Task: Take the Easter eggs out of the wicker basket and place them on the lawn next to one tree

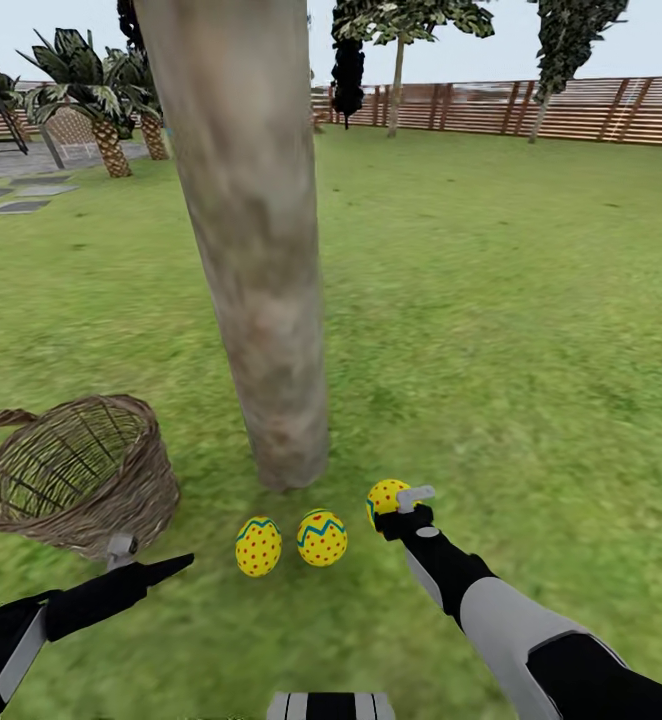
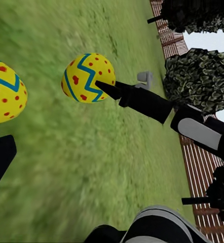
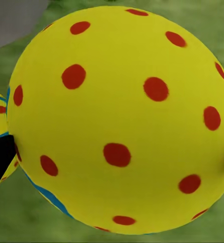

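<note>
Right hand [image 1: 403, 506] grips dotted egg [image 1: 384, 496] nr smooth trunk [image 1: 261, 300]; left hand [image 1: 136, 565] state unclear, beside woven basket [image 1: 81, 480].

The eggs [image 1: 258, 546] [image 1: 322, 538] [image 1: 385, 498] are bright yellow with red dots and blue zigzag bands. The basket [image 1: 76, 473] is brown open weave. The trunk [image 1: 249, 240] is pale grey-brown, mottled. The lawn [image 1: 511, 300] is green, with darker patches. The fence [image 1: 571, 108] is reddish-brown slats. Palms [image 1: 96, 85] have dark green fronds and scaly brown trunks. Both arms [image 1: 451, 570] are black with light grey panels.
</note>
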`<state>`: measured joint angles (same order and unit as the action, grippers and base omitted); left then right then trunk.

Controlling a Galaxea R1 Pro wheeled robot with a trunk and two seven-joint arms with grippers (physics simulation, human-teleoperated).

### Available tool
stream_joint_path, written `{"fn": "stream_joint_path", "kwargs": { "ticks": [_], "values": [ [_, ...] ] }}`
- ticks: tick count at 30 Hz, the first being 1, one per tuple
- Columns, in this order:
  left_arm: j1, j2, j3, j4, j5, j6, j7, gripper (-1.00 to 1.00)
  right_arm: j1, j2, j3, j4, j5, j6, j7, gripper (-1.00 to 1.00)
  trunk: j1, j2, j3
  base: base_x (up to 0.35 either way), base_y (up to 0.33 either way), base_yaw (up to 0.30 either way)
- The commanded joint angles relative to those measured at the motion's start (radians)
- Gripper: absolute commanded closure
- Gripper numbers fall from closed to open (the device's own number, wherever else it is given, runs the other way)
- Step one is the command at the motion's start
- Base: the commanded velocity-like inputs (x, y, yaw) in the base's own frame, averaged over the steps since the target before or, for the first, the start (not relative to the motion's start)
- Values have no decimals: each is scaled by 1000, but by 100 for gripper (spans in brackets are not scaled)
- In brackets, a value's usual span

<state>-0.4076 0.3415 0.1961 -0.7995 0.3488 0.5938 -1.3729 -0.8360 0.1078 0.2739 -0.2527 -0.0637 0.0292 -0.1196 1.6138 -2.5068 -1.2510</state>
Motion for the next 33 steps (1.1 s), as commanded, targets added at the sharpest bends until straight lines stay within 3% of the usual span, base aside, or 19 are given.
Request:
{"fn": "stream_joint_path", "kwargs": {
  "ticks": [1, 12, 29, 33],
  "values": [
    [0, 0, 0, 0, 1, 11, -3, -100, 0, 0, 8, -1, -7, 3, -6, 100, 0, 0, 0, 0, -332, 230],
    [0, 1, 4, 0, 4, 8, -3, -100, 0, 6, 9, 0, -4, 3, -8, 100, 0, 0, 10, 51, -91, 181],
    [0, -1, -2, 2, -1, 9, 3, -100, 1, 10, 15, 0, 0, 4, -8, 100, 7, -4, -56, 0, 0, 2],
    [0, -1, -1, 2, -1, 9, 4, -100, -1, 9, 17, 1, 1, 6, -93, 100, 9, -5, -71, 0, 0, 0]
  ]
}}
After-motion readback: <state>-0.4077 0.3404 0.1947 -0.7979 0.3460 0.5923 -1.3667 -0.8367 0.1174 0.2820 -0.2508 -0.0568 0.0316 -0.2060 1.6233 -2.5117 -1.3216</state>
